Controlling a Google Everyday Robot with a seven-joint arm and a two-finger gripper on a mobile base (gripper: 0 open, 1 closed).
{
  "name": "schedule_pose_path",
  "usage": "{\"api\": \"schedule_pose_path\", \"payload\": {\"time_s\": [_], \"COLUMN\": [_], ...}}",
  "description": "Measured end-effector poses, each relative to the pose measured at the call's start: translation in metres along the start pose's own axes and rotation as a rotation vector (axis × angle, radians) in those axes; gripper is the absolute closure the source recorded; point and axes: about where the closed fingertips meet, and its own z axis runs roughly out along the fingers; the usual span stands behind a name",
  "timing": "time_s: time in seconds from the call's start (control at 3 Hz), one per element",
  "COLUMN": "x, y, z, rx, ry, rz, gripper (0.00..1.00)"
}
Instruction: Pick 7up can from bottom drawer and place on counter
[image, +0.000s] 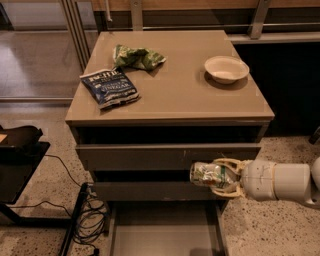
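The 7up can (209, 174), silvery-white with green markings, lies sideways in my gripper (220, 176), which is shut on it. The gripper reaches in from the right on a white arm and holds the can in front of the middle drawer front, above the open bottom drawer (162, 231). The bottom drawer is pulled out at the lower edge of the view and shows a plain grey floor. The tan counter (175, 92) lies higher up, above the can.
On the counter lie a green chip bag (137, 56), a dark blue chip bag (109, 87) and a white bowl (226, 68). Black cables (90, 215) and a dark stand (20, 150) are on the floor at left.
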Motion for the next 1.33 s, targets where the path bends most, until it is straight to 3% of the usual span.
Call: {"api": "schedule_pose_path", "payload": {"time_s": [0.33,0.67,1.0,1.33], "x": [-0.031,-0.064,-0.097,-0.116], "y": [-0.036,-0.084,-0.129,-0.165], "z": [-0.011,-0.019,-0.022,-0.022], "rx": [0.007,-0.006,-0.048,-0.102], "ry": [-0.008,-0.059,-0.069,-0.056], "rz": [-0.085,-0.139,-0.193,-0.211], "gripper": [1.00,1.00,1.00,1.00]}}
